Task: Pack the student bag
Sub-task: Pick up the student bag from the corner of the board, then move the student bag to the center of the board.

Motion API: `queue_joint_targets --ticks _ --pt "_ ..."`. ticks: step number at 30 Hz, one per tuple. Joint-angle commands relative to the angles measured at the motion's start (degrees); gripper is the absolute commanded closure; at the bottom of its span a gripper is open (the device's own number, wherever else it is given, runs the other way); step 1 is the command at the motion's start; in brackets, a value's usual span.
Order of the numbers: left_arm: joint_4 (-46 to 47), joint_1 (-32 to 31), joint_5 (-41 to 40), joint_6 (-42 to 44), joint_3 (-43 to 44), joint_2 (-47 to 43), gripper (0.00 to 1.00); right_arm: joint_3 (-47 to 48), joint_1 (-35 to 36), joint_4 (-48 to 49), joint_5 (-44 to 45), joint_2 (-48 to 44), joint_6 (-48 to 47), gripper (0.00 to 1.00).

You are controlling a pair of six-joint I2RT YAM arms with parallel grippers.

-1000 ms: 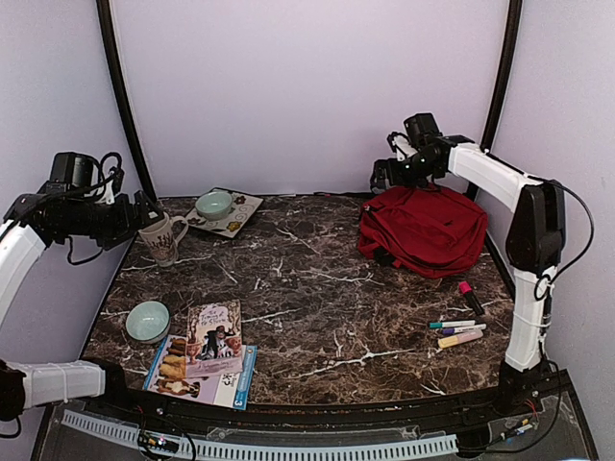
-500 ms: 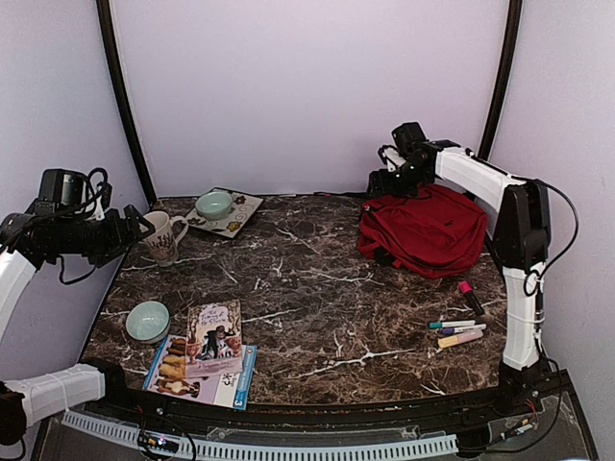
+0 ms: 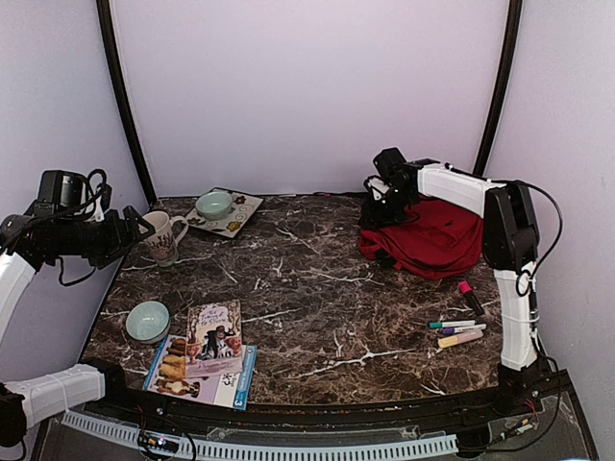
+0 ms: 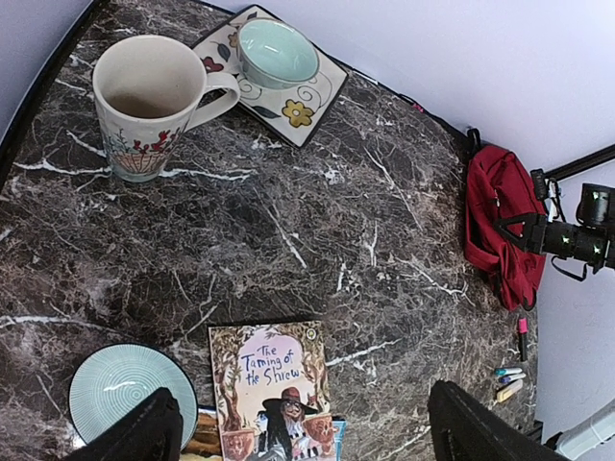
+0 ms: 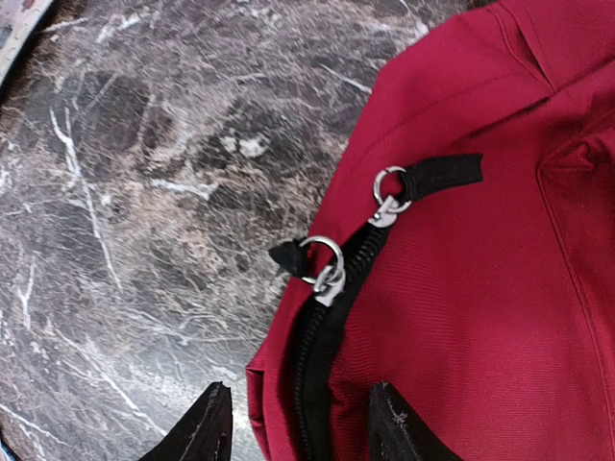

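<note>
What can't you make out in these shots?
- Student bag contents: right wrist view, red fabric covers them.
- Right claw grip: only fingertips show at the bottom edge; top view too small.
- Lower books: top view, the upper book partly covers them.
- Markers: labels too small, top view.

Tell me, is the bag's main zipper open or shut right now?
Shut, as far as visible: the student bag has its zipper running as a closed black line, both pulls close together, no interior showing.
</note>
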Motion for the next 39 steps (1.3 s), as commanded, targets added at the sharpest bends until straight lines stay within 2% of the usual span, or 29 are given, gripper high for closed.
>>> queue_joint_targets --ticks 1,3,7,10,12,19,22,26,31,39 --pt "0.58 -0.16 2.65 0.99 -0.43 0.02 0.09 -1.07 0.66 -0.04 4.07 0.22 -0.13 0.52" --pt "1.02 -0.15 3.71 1.72 -0.54 0.82 0.13 -2.40 0.87 0.90 4.77 -0.27 0.01 0.58" --pt "1.82 -0.21 5.46 2.83 -0.72 2.35 0.27 -4.89 1.15 2.31 5.21 -0.53 0.83 0.77" --pt "3.15 -0.15 6.54 2.54 -0.94 2.32 0.28 -4.80 1.80 2.46 5.68 -0.06 1.79 0.93" --pt "3.70 -0.16 6.85 1.90 -1.10 2.00 0.28 -4.20 2.81 2.39 5.40 0.02 2.04 1.00" --pt "5.14 -0.20 7.34 -0.24 -3.85 -0.25 0.28 -2.40 8.33 3.69 2.01 -0.73 0.36 1.00" --pt "4.26 -0.15 8.72 -0.38 -2.51 1.07 0.28 -3.28 10.34 5.54 1.02 -1.51 0.47 1.00" --pt "2.35 -0.21 6.77 0.47 0.60 2.31 0.28 -1.36 11.59 5.55 -1.87 -1.17 1.08 1.00" --pt "2.08 -0.16 5.17 -0.58 0.10 0.58 0.28 2.02 13.45 4.01 -3.60 -1.47 0.47 1.00" --pt "1.87 -0.19 5.95 -1.11 -0.52 -0.37 0.28 -0.32 14.98 4.61 -7.33 -2.50 -0.17 1.00"
